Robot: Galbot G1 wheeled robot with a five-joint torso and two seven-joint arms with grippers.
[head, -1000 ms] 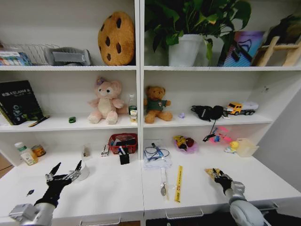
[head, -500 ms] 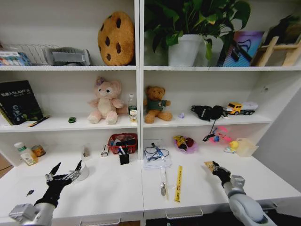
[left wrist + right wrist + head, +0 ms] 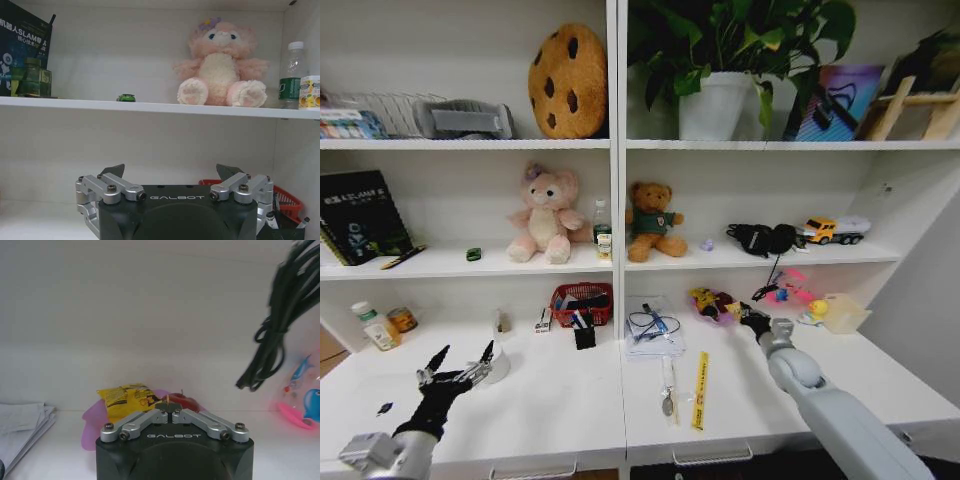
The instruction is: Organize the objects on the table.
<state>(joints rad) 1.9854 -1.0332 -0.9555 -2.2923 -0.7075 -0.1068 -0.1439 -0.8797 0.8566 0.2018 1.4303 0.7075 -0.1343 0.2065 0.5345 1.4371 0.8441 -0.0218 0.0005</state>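
Observation:
My right gripper [image 3: 745,313] reaches over the white table [image 3: 550,415] toward the back, just in front of a pink bowl [image 3: 712,305] that holds a yellow snack packet [image 3: 125,397] and a red item [image 3: 182,401]. Its fingers are shut on a thin, small yellow-orange item [image 3: 168,400], seen at the tips in the right wrist view [image 3: 168,407]. My left gripper [image 3: 455,365] hovers open and empty over the table's left part [image 3: 172,172], beside a white cup [image 3: 498,365]. A tiny green toy car [image 3: 126,98] stands on the shelf above [image 3: 473,254].
On the table lie a red basket [image 3: 582,300], papers with a cable [image 3: 653,330], a yellow ruler [image 3: 700,390], a spoon [image 3: 667,395] and green-lidded jars [image 3: 370,325]. A black cable [image 3: 270,335] hangs from the shelf near the right gripper. Plush toys sit on the shelf.
My right arm has stretched from the table's front right toward the back and left, up to the pink bowl, now shut on the small yellow item. The left arm has not moved.

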